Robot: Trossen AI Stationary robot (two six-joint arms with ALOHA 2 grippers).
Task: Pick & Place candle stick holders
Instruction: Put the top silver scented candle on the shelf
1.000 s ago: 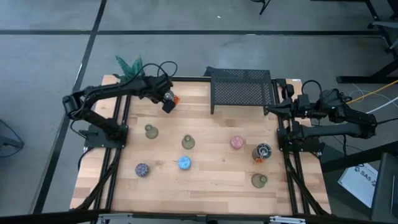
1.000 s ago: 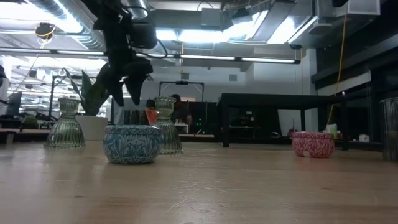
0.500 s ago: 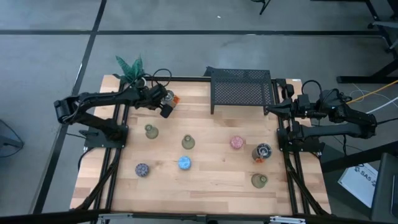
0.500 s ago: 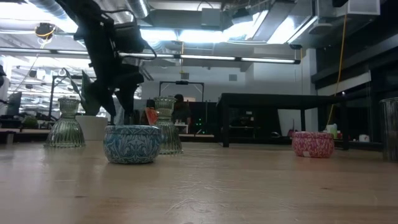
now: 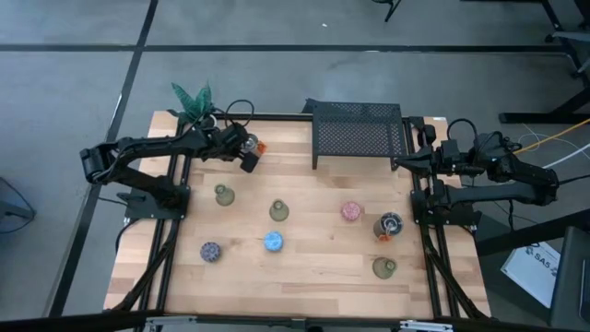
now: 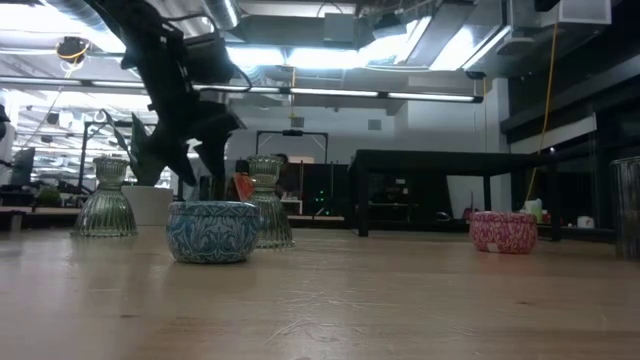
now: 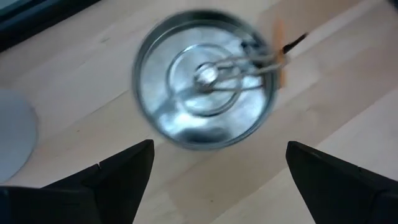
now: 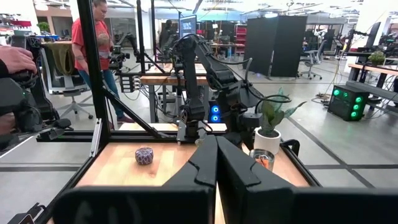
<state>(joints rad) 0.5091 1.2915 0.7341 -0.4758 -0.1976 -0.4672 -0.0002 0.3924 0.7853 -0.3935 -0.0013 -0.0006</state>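
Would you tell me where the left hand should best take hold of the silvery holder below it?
Grip the silvery holder across its round rim, coming straight down from above. It stands upright with its mouth up, and the open left hand hangs over it. Keep the fingers clear of the orange piece on one side.

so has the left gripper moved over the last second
Hardly. In the high view the open left gripper has stayed in much the same spot, above the silvery round holder with orange accents.
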